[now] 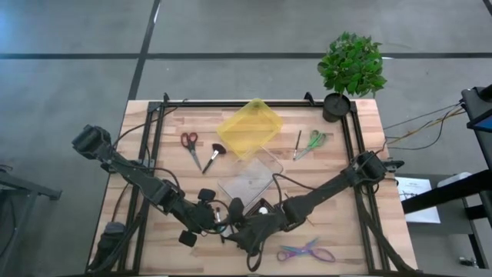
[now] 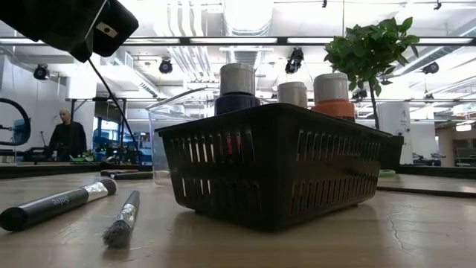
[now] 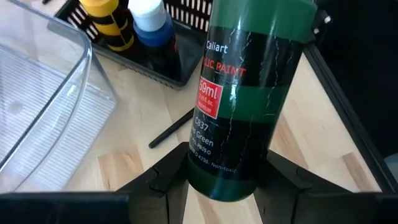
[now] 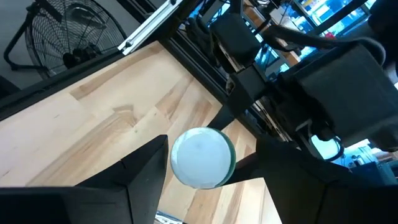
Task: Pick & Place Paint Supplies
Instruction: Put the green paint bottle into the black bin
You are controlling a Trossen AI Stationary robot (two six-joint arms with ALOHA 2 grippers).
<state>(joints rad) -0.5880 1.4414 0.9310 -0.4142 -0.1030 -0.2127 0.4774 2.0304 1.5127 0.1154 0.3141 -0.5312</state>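
Holding green bottle [image 3: 231, 106] in left gripper [image 3: 227, 174], pinched low on the body, cap end up.

High view: both grippers meeting over the middle of the tabletop's arm-side edge, left gripper [image 1: 219, 221] just beside right gripper [image 1: 240, 231]. Basket [image 1: 265, 201] close by, clear bin [image 1: 250, 181] further in, yellow tray [image 1: 250, 127] towards the far edge.

Low view: basket [image 2: 275, 164] already carrying blue bottle [image 2: 237, 88] and orange bottle [image 2: 332, 95]. Two brushes [image 2: 56, 202] still on the wood beside it.

Left wrist view: basket [image 3: 163, 73] just past the bottle, another brush [image 3: 171, 127] lying between.

Right wrist view: white cap [image 4: 202, 157] sitting inside right gripper [image 4: 208, 162]; can't tell if clamped or loose.

Looks like a handover or a carry to the basket. Advice: keep the left pinch firm until the other side is confirmed tight, hold the bottle upright, clear the basket wall before lowering, aim for the free slot.
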